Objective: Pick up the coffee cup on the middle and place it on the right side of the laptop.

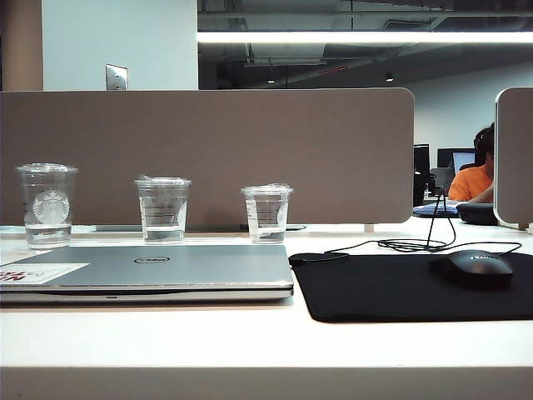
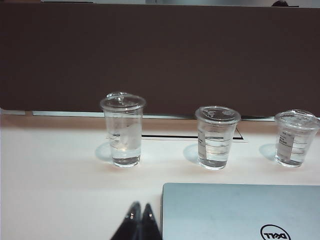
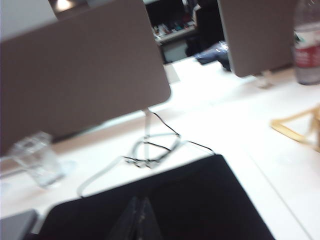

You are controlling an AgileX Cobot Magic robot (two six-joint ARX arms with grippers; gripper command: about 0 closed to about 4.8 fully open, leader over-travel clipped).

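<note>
1. Your target, the coffee cup (image 1: 162,208), stands upright in the middle of a row of three clear cups, just behind the closed laptop (image 1: 150,273) on the surface (image 1: 250,337). Grab the Starbucks cup (image 1: 47,206) or the small labelled cup (image 1: 266,213) by mistake and the task fails.
2. Your left claw (image 2: 140,210) is raised beside the laptop's corner with its tips pressed together, holding nothing. Open it before you approach, or you knock the cup over.
3. Your right claw (image 3: 139,206) is held in front of the black mouse pad (image 1: 408,287), tips together and empty.
4. The cups seem to hold water; a hard squeeze could pop the lid.
5. The mouse (image 1: 470,268) and its cable (image 1: 408,244) crowd the drop zone, so an uneven landing could tip the cup.
</note>
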